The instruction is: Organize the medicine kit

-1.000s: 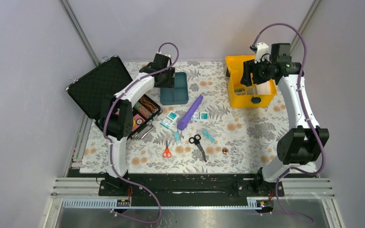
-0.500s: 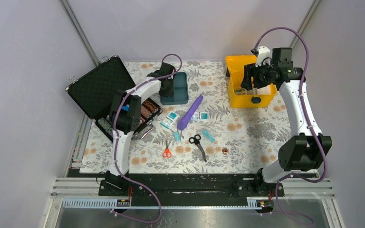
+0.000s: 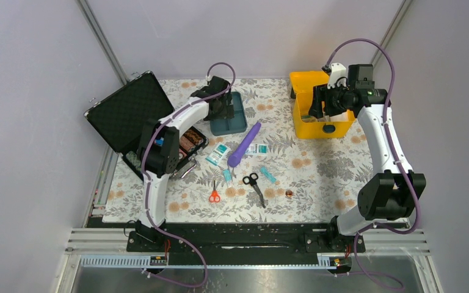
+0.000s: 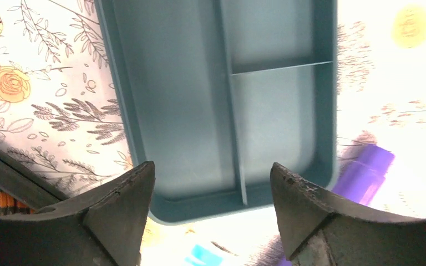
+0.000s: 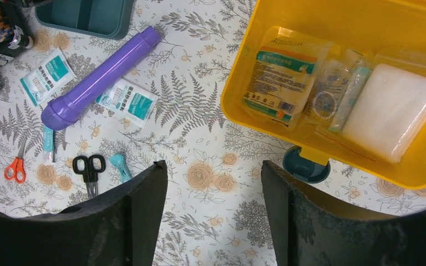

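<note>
Found boxy yellow plastic medicine kit (image 3: 317,128) open at upper right, some packets (image 5: 283,77) inside. Saw teal divided tray (image 3: 235,122) outside it, under open left pincer (image 4: 211,177); right pincer (image 5: 213,177) open, empty too. Judged purple cylinder (image 3: 244,143), scissors (image 3: 254,185), sachets (image 3: 218,154) unpacked.

The medicine kit (image 3: 319,130) stands at the far right of the counter (image 3: 317,171), a boxy yellow case with its hinged lid (image 3: 303,80) thrown open behind it and a dark teal latch (image 5: 306,165) on the front wall. Sealed packets (image 5: 280,77) and a white pad (image 5: 391,111) lie inside. Its teal divided tray (image 4: 172,100) sits out on the counter, well apart to the left, slightly askew.
</note>
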